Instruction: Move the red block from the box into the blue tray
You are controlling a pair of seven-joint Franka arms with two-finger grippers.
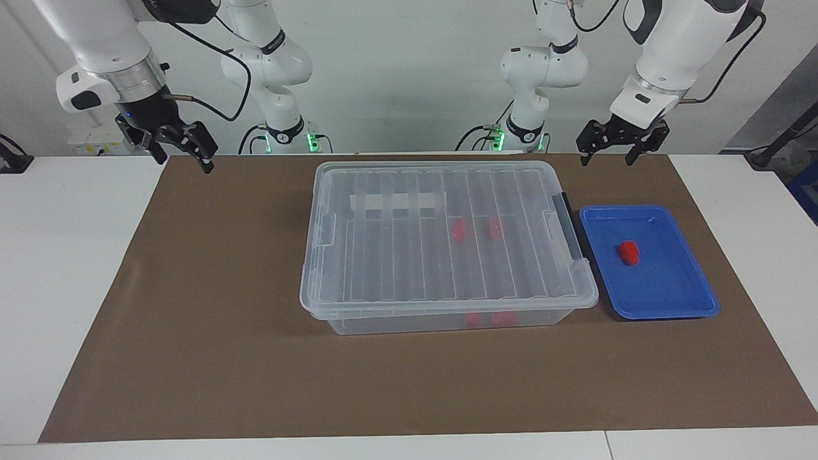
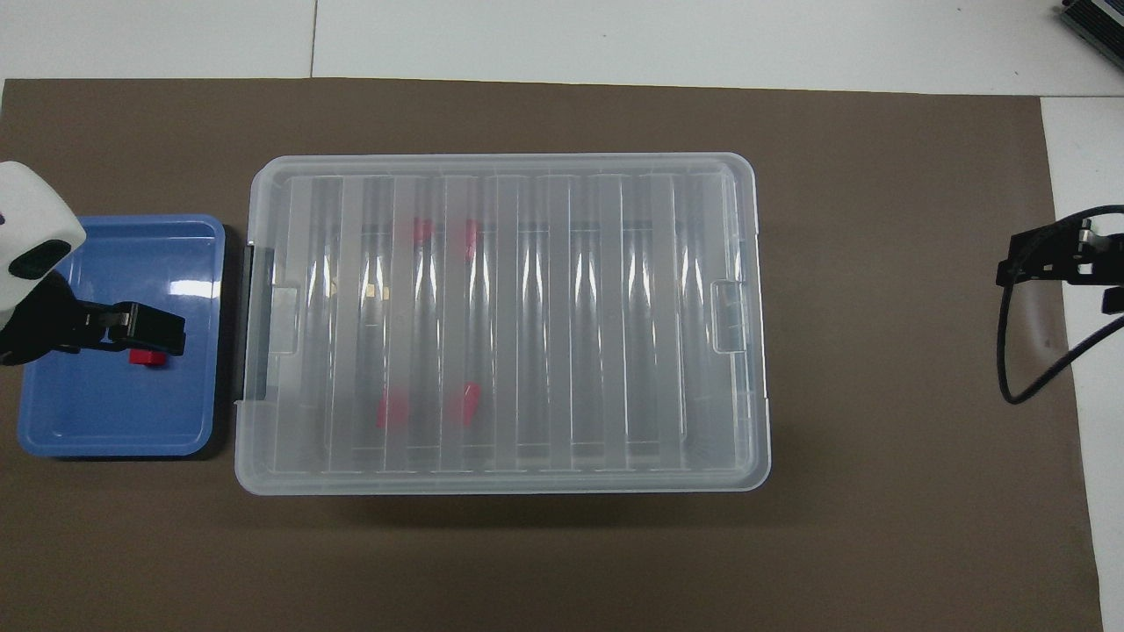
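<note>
The clear box [image 1: 383,255] stands mid-mat with its ribbed lid on; it also shows in the overhead view [image 2: 544,333]. Several red blocks [image 1: 459,231] show through the lid inside it [image 2: 391,411]. The blue tray [image 1: 664,281] lies beside the box toward the left arm's end [image 2: 97,412]. One red block [image 1: 629,252] lies in the tray [image 2: 151,358]. My left gripper [image 1: 607,156] is open and empty, raised above the mat at the tray's end. My right gripper [image 1: 185,153] is open and empty, raised over the mat at its own end [image 2: 1054,263].
A brown mat [image 1: 223,319] covers the white table. A black latch handle [image 1: 571,230] sits on the box end that faces the tray. A whitish tape strip [image 1: 396,202] shows under the lid.
</note>
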